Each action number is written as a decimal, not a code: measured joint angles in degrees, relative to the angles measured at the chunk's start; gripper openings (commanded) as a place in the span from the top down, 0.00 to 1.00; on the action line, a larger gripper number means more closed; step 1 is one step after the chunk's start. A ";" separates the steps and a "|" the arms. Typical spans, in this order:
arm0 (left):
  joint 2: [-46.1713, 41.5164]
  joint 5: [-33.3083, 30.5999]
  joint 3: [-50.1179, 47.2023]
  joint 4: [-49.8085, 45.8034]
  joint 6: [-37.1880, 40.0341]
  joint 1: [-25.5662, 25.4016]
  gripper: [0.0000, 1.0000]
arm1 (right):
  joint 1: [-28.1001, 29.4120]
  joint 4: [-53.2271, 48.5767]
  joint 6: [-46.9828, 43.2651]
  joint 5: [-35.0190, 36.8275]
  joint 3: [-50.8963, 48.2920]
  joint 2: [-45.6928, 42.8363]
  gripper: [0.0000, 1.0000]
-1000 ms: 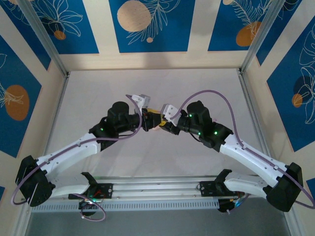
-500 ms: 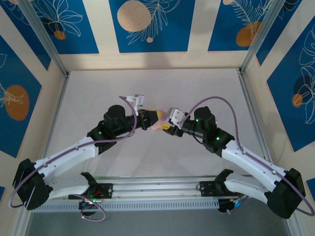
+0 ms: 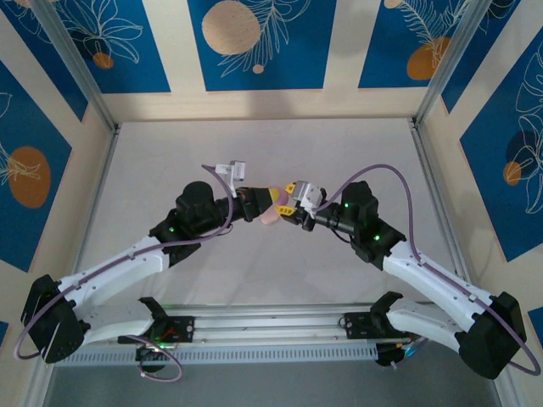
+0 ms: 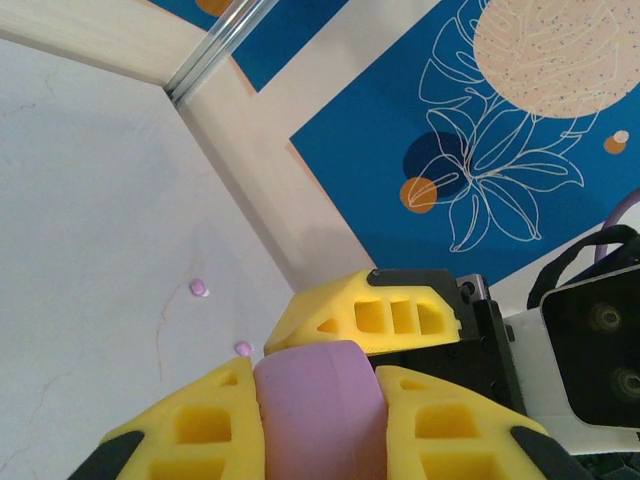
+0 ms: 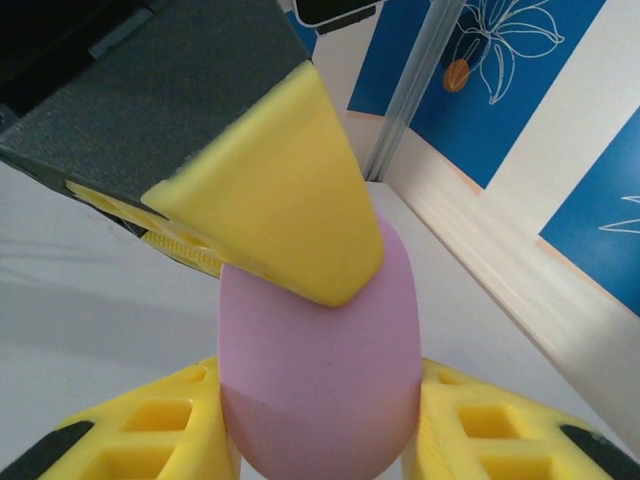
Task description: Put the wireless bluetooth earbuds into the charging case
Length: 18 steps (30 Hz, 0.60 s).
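Observation:
A pink pebble-shaped charging case (image 3: 271,214) hangs above the middle of the table, closed, between both arms. My left gripper (image 3: 260,203) is shut on it; in the left wrist view the case (image 4: 318,420) fills the gap between the yellow fingers (image 4: 200,430). My right gripper (image 3: 287,208) closes on the same case (image 5: 320,330) from the opposite side, its fingers (image 5: 150,425) pressing both flanks. One left finger (image 5: 270,210) crosses over the case's top. Two tiny pink earbuds (image 4: 200,288) (image 4: 243,348) lie on the table beneath.
The white table (image 3: 170,161) is fenced by a wooden rim with aluminium posts (image 3: 110,127) and blue patterned panels. The right wrist camera housing (image 4: 595,350) sits close to my left fingers. Purple cables (image 3: 382,174) loop above both arms.
Both grippers rose and drifted toward the back with the case. The right gripper widened, then closed on the case again. The left grip tightened.

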 measured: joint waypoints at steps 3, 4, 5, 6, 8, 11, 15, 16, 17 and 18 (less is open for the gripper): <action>-0.20 0.22 -0.42 0.20 0.48 -0.11 0.64 | -0.83 -1.11 -0.02 -2.08 0.37 -0.02 0.70; -0.28 0.39 -0.74 0.57 1.05 -0.11 0.59 | -1.27 -2.14 0.00 -3.28 0.90 -0.02 0.70; -0.59 0.59 -1.31 1.18 2.34 -0.11 0.55 | -1.75 -3.67 0.24 -4.72 1.60 -0.02 0.70; -0.96 0.85 -1.79 1.64 3.56 -0.11 0.52 | -2.19 -5.07 0.57 -5.66 2.23 -0.02 0.70; -2.71 1.73 -3.15 2.08 8.39 -0.09 0.46 | -3.89 -9.27 1.53 -8.92 4.61 0.07 0.71; -5.62 4.96 -4.90 2.29 18.95 -0.11 0.42 | -6.73 -15.93 2.45 -15.65 9.62 1.05 0.72; -8.79 9.01 -6.36 1.05 32.09 -0.11 0.39 | -8.63 -24.81 1.90 -23.96 16.37 3.91 0.72; -9.38 9.81 -6.62 0.76 34.86 -0.11 0.38 | -8.66 -26.77 1.51 -25.81 17.51 4.52 0.72; -9.79 10.51 -6.69 0.33 37.07 -0.11 0.38 | -8.66 -28.68 1.01 -27.54 18.32 4.96 0.72; -9.99 10.97 -6.69 0.02 38.86 -0.11 0.38 | -8.66 -30.08 0.50 -28.76 18.73 5.27 0.72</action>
